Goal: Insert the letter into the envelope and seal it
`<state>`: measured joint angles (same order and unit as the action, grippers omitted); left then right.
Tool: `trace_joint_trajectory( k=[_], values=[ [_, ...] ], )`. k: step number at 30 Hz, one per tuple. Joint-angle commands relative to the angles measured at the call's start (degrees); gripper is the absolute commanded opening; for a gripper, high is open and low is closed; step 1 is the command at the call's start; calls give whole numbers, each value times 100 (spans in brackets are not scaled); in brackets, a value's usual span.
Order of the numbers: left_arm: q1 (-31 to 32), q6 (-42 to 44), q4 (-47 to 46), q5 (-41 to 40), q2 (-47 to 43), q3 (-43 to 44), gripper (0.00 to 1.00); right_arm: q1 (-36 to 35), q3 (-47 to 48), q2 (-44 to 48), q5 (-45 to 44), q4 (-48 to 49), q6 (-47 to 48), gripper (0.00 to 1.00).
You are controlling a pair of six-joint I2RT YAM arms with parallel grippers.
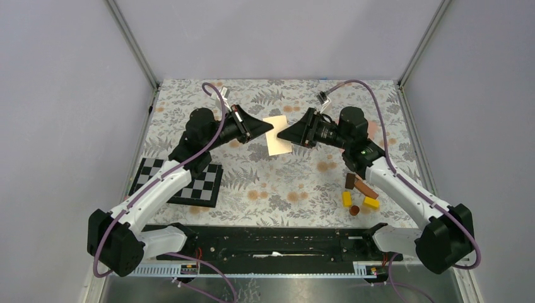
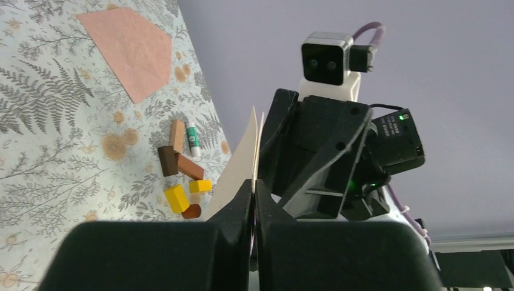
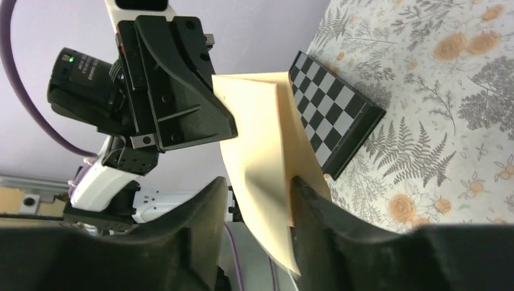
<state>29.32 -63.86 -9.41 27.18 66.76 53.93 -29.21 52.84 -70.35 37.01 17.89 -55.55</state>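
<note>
Two claws around one folded letter (image 1: 277, 136), held up in mid-air between the arms. The left gripper (image 2: 253, 189) is pinched tight on its edge. The right gripper (image 3: 259, 188) has its jaws apart, with the sheet loose between them. The envelope (image 2: 130, 48) lies flat on the table (image 1: 284, 183), well away on the right arm's side. The worry: one thin edge pinch carries everything, so the sheet could sag, fan open, or get dragged out if the right fingers snag it while backing off.
</note>
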Motion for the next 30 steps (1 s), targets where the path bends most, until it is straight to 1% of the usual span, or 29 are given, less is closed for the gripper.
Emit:
trace_joint_trajectory(
  k=[1,2,5,7,13,15,17,20,22,24,25,28,29,30],
  values=[
    [-18,458,-21,51,-48,270,0,-41,466,481,-482,-1052,931,62],
    [-29,484,-69,97,-49,278,0,-36,509,545,-541,-1163,1064,69],
    [-57,488,-194,285,-34,280,0,-21,677,651,-977,-1718,1475,81],
    [-87,409,-422,479,-19,236,0,49,751,686,-1050,-2031,1678,85],
    [-138,145,-1139,893,18,133,0,376,817,659,-644,-1996,1861,94],
    [-146,27,-1373,1018,37,97,0,421,886,590,-361,-1995,1890,96],
    [-153,5,-1471,1109,70,110,0,425,897,496,59,-1858,1772,94],
    [-155,63,-1480,1126,126,130,0,425,698,490,661,-1064,1383,91],
    [-155,55,-1550,1114,147,111,0,425,562,521,882,-713,1152,87],
    [-155,5,-1676,1140,188,88,0,425,445,534,1038,-404,940,78],
    [-155,-17,-1733,1133,200,64,0,423,423,543,1059,-356,908,77],
    [-155,-69,-1853,1110,247,23,0,432,479,562,917,-645,1097,77],
    [-155,1,-1678,994,237,40,0,457,583,559,669,-1049,1341,78],
    [-155,145,-1371,837,216,101,0,525,703,572,381,-1488,1603,82]
  ],
)
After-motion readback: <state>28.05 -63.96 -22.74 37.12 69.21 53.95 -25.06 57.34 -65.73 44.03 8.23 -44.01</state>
